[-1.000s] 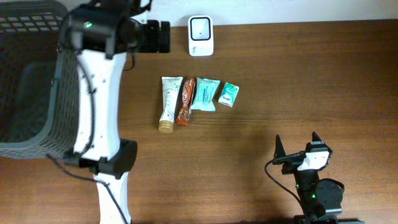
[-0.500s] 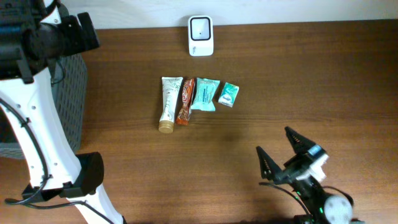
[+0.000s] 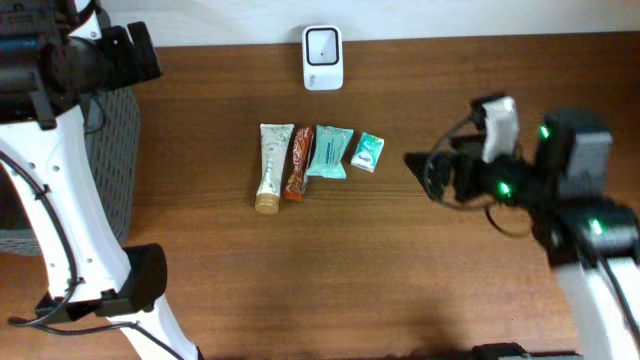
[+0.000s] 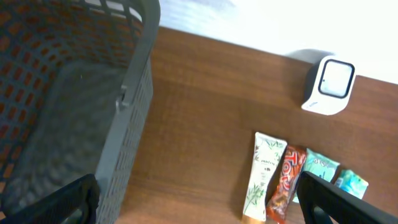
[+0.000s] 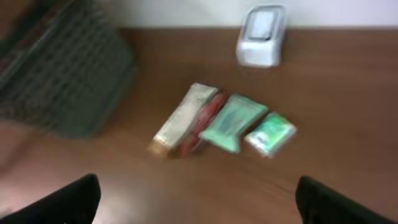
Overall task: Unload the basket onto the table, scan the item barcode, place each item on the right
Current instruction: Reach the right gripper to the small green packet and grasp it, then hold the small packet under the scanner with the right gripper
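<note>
Four items lie in a row mid-table: a cream tube [image 3: 271, 165], an orange-red bar wrapper [image 3: 298, 162], a teal packet [image 3: 329, 151] and a small green packet [image 3: 367, 152]. The white scanner [image 3: 322, 57] stands behind them at the far edge. My right gripper [image 3: 425, 175] hangs open to the right of the green packet and points left at the row, holding nothing. In the right wrist view, blurred, its gripper [image 5: 199, 202] frames the tube [image 5: 183, 118] and the teal packet [image 5: 233, 121]. My left gripper [image 3: 140, 52] is open and empty at the far left, by the basket.
A dark grey mesh basket [image 3: 118, 170] stands at the table's left end, its rim [image 4: 134, 93] close under the left wrist. The left arm's white link [image 3: 60, 230] runs down the left side. Bare brown tabletop lies in front of the items.
My right arm has risen from the front edge and swung up to the right of the items. The left arm moved left over the basket a second ago and has since held still.
</note>
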You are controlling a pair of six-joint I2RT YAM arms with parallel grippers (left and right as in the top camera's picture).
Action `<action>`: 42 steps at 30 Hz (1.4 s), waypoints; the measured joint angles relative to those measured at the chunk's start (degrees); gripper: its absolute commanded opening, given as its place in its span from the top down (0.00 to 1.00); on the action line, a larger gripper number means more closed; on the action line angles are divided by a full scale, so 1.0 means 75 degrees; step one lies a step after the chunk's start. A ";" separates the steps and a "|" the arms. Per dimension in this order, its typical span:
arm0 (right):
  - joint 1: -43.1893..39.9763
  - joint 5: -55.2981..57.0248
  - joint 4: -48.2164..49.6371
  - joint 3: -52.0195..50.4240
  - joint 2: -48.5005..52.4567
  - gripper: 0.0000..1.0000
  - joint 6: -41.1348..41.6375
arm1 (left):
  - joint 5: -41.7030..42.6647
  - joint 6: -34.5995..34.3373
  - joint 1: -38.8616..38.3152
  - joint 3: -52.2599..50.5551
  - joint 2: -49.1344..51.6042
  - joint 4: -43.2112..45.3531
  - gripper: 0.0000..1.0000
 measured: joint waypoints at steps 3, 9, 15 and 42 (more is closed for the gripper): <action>0.0000 -0.0618 0.0938 0.0172 0.2119 0.21 0.0950 | -0.0003 0.0000 0.0000 -0.0003 -0.0003 -0.0009 0.01; 0.0000 -0.0219 0.1926 0.0169 0.5231 0.25 0.2827 | 0.0000 0.0003 0.0000 -0.0003 -0.0003 -0.0017 0.01; 0.0015 -0.0347 0.2591 0.0169 0.6269 0.29 0.3095 | 0.0000 0.0000 0.0000 -0.0003 -0.0003 -0.0015 0.01; 0.0822 0.1288 0.0743 0.1445 0.6939 0.96 0.2279 | 0.0000 0.0000 0.0000 -0.0003 -0.0003 -0.0017 0.01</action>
